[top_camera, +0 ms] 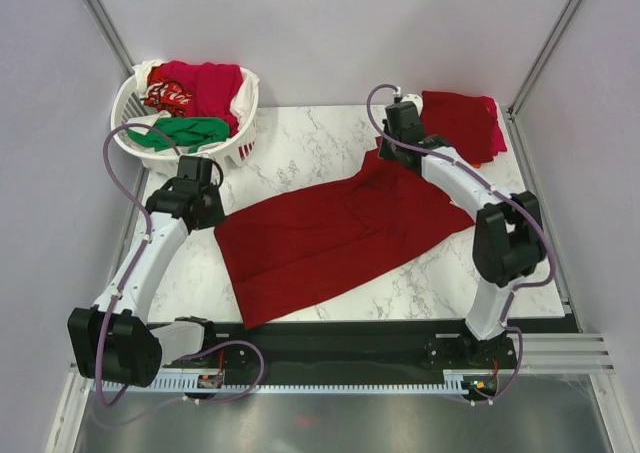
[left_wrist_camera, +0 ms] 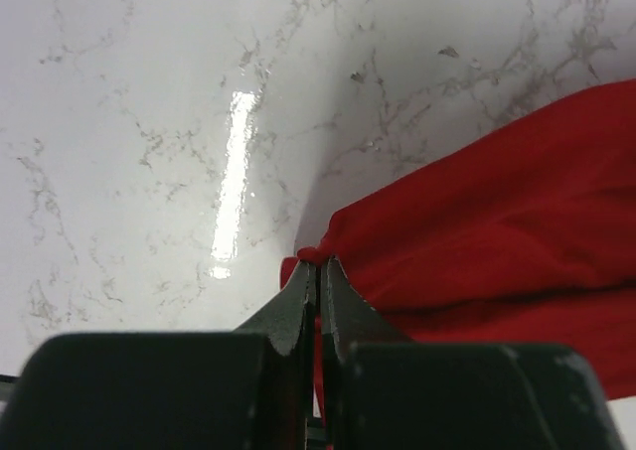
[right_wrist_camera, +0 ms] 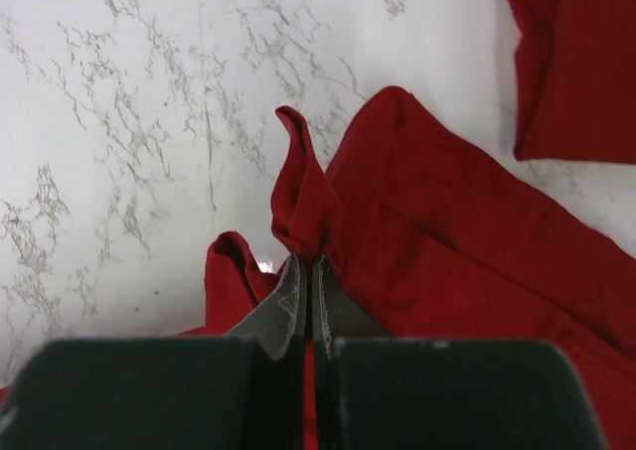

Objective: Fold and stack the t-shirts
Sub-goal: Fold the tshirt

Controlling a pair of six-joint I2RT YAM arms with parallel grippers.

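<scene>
One large dark red cloth t-shirt (top_camera: 340, 238) lies spread and wrinkled across the middle of the white marble-patterned table (top_camera: 300, 138), its length running from 8 o'clock to 2 o'clock in the top view. Left gripper (left_wrist_camera: 320, 266): a black two-finger claw, fingers pinched together on the t-shirt's corner at its 9 o'clock end, with a small nub of red cloth bunched at the tips, well above the table. Right gripper (right_wrist_camera: 306, 263): fingers likewise clamped together on the same t-shirt, at its 1 o'clock corner, with a peak of cloth standing up above the tips. One folded stack of t-shirts (top_camera: 460, 123) sits at the table's 2 o'clock corner, near the right gripper and apart from the spread garment. It is dark red on top, with a crimson-pink edge showing at 3 o'clock and an orange sliver beneath at 5 o'clock. One round white plastic lattice laundry basket (top_camera: 235, 153) stands at the table's 10 o'clock corner and holds a loose heap. Contents: crimson-pink t-shirt (top_camera: 205, 83) at 12 o'clock, green t-shirt (top_camera: 185, 130) at 6 o'clock, white cloth (top_camera: 243, 98) at 3 o'clock, red printed cloth (top_camera: 165, 95) at 9 o'clock.
</scene>
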